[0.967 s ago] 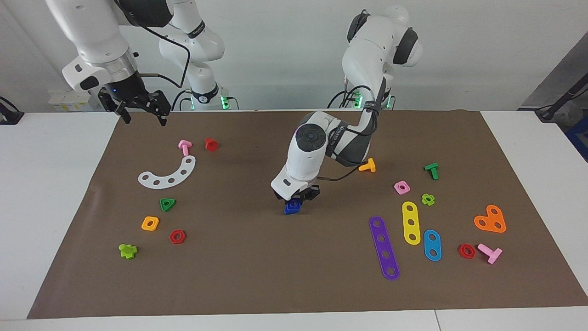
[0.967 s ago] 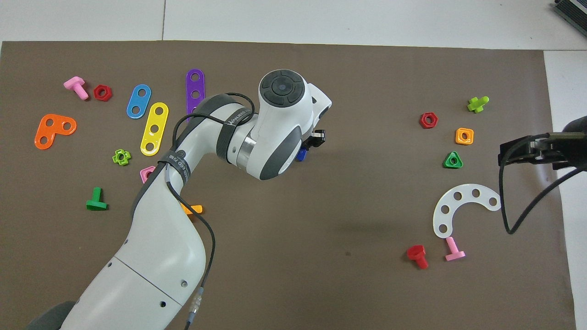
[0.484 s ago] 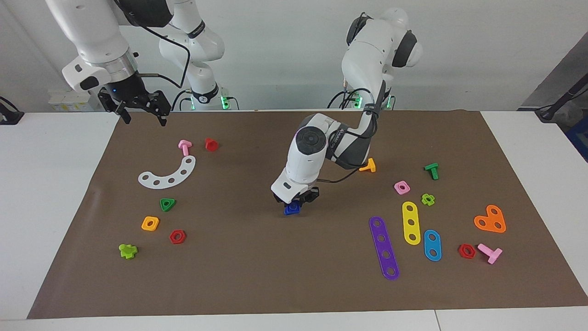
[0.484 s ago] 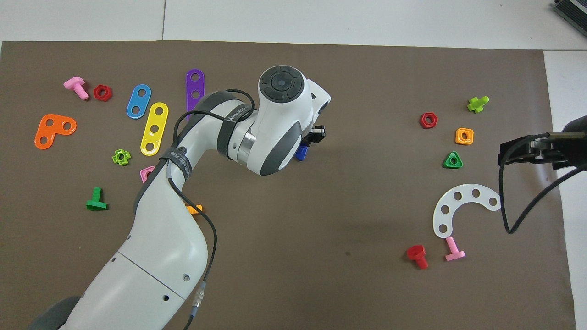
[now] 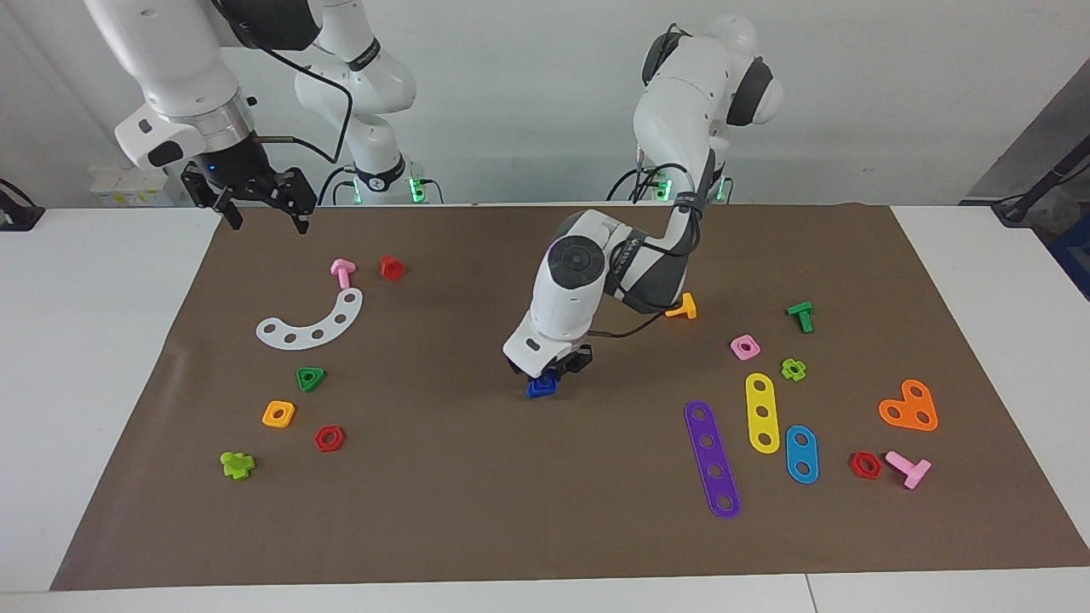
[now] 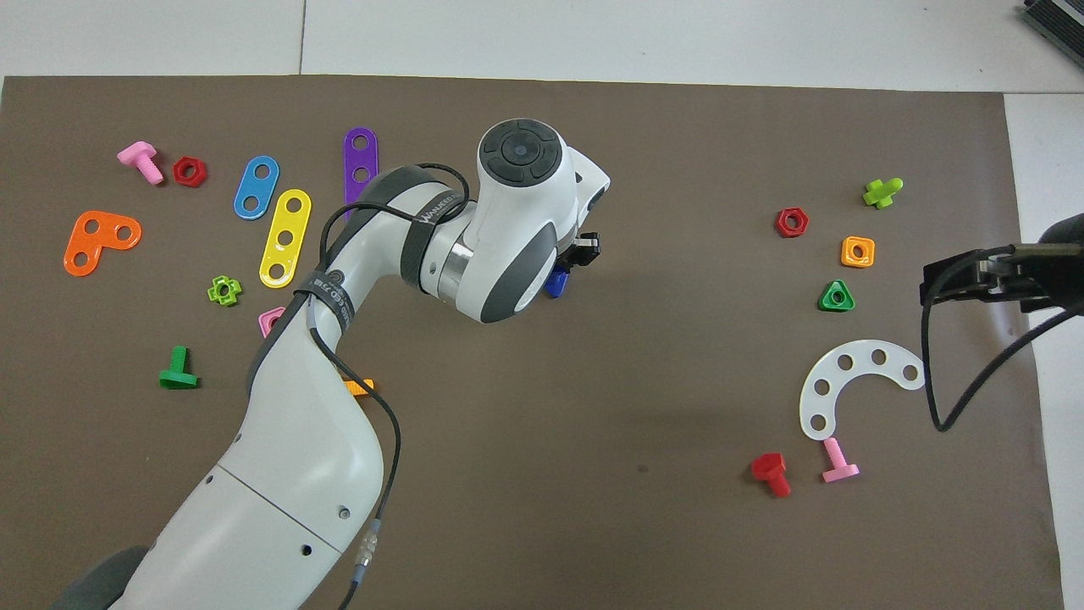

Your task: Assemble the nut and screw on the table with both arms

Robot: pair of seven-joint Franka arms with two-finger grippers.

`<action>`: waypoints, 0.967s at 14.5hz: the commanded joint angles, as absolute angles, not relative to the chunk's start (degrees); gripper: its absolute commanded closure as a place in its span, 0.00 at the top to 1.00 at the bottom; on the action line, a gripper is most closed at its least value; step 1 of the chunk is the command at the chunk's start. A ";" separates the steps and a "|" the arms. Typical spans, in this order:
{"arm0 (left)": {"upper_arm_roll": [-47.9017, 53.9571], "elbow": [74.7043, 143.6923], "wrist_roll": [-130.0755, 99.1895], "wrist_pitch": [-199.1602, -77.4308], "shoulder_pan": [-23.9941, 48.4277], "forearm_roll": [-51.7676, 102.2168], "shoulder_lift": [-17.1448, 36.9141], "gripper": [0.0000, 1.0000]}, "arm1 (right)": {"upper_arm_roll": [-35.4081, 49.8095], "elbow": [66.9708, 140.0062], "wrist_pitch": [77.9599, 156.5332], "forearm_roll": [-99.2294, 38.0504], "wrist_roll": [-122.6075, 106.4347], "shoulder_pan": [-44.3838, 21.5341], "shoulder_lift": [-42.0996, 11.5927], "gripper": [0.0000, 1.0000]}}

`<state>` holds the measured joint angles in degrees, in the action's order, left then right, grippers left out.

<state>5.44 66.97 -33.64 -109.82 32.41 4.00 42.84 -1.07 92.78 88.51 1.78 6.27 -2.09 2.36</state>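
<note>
A small dark-blue piece (image 5: pixel 542 388) rests on the brown mat of the table (image 5: pixel 477 511) near its middle. Its squarish outline fits the nut. I cannot tell the screw apart from it under the fingers. My left gripper (image 5: pixel 550 375) reaches down onto this piece and is shut on it. From overhead only a blue corner (image 6: pixel 555 283) shows beside the left gripper (image 6: pixel 569 264). My right gripper (image 5: pixel 267 223) waits open and empty above the mat's edge at the right arm's end, and it shows in the overhead view too (image 6: pixel 930 285).
At the right arm's end lie a white curved strip (image 5: pixel 312 322), pink bolt (image 5: pixel 342 272), red bolt (image 5: pixel 391 266), green triangular nut (image 5: pixel 311 378), orange nut (image 5: pixel 278 414) and red nut (image 5: pixel 329 438). At the left arm's end lie a purple strip (image 5: pixel 712 458), yellow strip (image 5: pixel 762 412) and pink nut (image 5: pixel 745 346).
The left gripper and the dark-blue piece have hardly moved, and the arm's wrist shifted a little. The right arm has not moved.
</note>
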 commanded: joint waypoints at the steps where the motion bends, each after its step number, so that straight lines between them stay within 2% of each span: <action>1: 5.27 63.72 -34.10 -107.58 31.91 5.80 44.47 0.00 | -0.70 92.55 89.03 2.11 4.31 -1.32 2.20 1.00; 14: 5.45 63.10 -35.51 -107.31 31.99 5.80 43.42 0.00 | -0.70 94.13 89.82 2.02 3.34 -0.36 2.81 1.00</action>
